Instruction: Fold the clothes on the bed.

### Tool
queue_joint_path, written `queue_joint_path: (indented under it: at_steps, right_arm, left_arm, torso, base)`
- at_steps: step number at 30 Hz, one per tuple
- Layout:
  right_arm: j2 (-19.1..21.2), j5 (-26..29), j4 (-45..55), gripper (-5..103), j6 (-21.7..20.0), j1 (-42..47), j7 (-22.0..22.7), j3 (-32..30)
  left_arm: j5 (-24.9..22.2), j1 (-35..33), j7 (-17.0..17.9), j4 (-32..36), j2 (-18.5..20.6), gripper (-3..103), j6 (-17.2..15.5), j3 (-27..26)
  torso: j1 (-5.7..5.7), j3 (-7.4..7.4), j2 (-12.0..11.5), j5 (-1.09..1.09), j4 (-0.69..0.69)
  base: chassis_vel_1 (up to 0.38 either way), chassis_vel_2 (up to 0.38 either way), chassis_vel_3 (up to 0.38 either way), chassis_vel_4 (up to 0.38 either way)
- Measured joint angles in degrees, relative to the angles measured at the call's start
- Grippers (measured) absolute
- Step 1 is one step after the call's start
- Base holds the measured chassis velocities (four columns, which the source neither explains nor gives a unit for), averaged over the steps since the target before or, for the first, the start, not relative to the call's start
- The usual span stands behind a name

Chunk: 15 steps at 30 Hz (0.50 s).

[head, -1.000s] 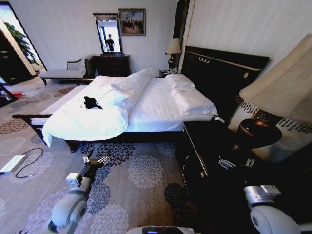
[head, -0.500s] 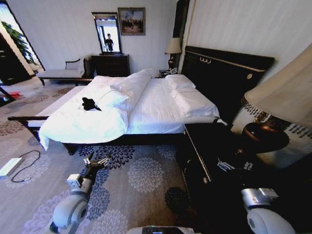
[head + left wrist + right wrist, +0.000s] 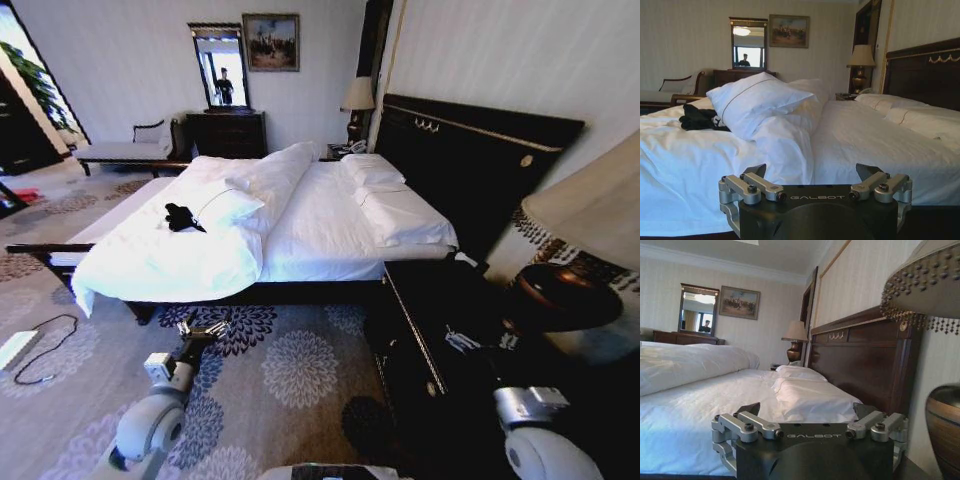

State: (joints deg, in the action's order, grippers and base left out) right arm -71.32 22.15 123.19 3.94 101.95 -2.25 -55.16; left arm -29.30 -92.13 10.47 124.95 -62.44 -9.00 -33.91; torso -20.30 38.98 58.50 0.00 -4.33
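At lower left of the head view, the left hand (image 3: 207,328) is held over the carpet (image 3: 290,370), fingers spread wide, nothing gripped. The right hand (image 3: 807,412) is likewise wide open & empty, near the headboard (image 3: 470,165). One black T-shirt (image 3: 180,216) is seen crumpled on the bed (image 3: 310,230), upper left, well apart from both hands, beside 1 pillow (image 3: 228,204).

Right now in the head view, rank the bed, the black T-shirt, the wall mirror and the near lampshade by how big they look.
1. bed
2. near lampshade, enlarged by closeness to the camera
3. wall mirror
4. black T-shirt
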Motion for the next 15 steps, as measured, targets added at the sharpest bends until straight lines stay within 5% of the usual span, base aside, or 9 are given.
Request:
queue_joint_path:
  at_steps: [15]
  right_arm:
    - [-0.9, -0.2, 0.0, 100, 0.6, 0.3, 0.0, -0.4]
  left_arm:
    - [0.3, -0.2, -0.3, 0.1, -0.7, 100, 0.3, -0.4]
  torso:
    - [0.00, 0.00, 0.0, 0.00, 0.00]
  base:
    - [-0.125, 0.128, 0.127, -0.127]
